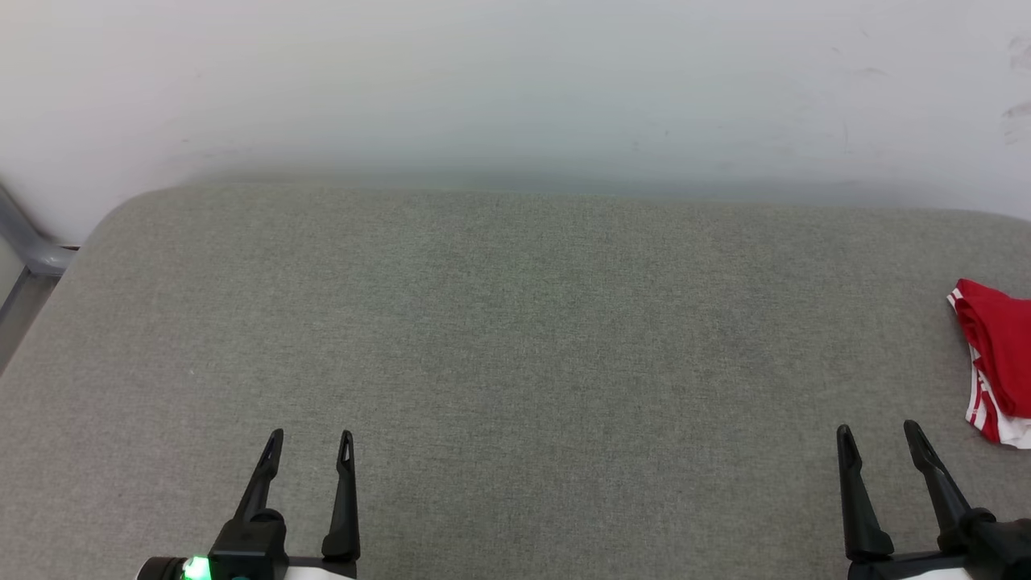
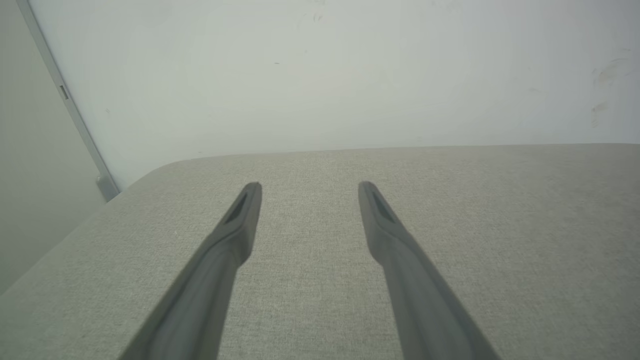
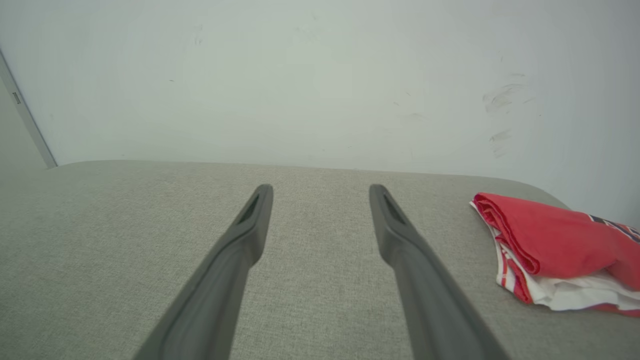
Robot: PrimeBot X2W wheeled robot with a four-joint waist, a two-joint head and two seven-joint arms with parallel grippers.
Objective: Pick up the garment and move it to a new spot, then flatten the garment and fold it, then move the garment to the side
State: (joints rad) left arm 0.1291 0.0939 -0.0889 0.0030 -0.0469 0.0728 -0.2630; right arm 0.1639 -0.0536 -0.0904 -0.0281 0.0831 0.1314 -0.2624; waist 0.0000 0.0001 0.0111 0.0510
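Nearest the head camera, at the lower left, the left claw [image 1: 310, 436] hangs well above the grey fabric surface [image 1: 515, 322], its two dark fingers [image 2: 235, 235] spread and nothing between them. A green light [image 1: 193, 568] glows at its base. Across the middle, the surface runs bare to the pale wall [image 1: 515, 80] behind it. At the lower right the right claw [image 1: 878, 427] is likewise spread and holds nothing. The garment [image 1: 999, 354] lies beyond it, near the surface's right edge and partly cut off by the edge of the head view. It is well apart from the left claw and near the right one, though not touching it. In the right wrist view it is a compact bundle with a rolled red fold on top. A white layer with red-striped trim pokes out beneath, and a sliver of dark print shows at the far end. That fits two stages: a loosely gathered shirt waiting at the side to be picked up, or a folded shirt already set aside with both claws drawn clear. The pictures do not settle which. Either way, I judge the layers soft and unevenly stacked. A pinch on the white edge alone would likely peel the bundle open, while the thick red roll offers the firmer hold.
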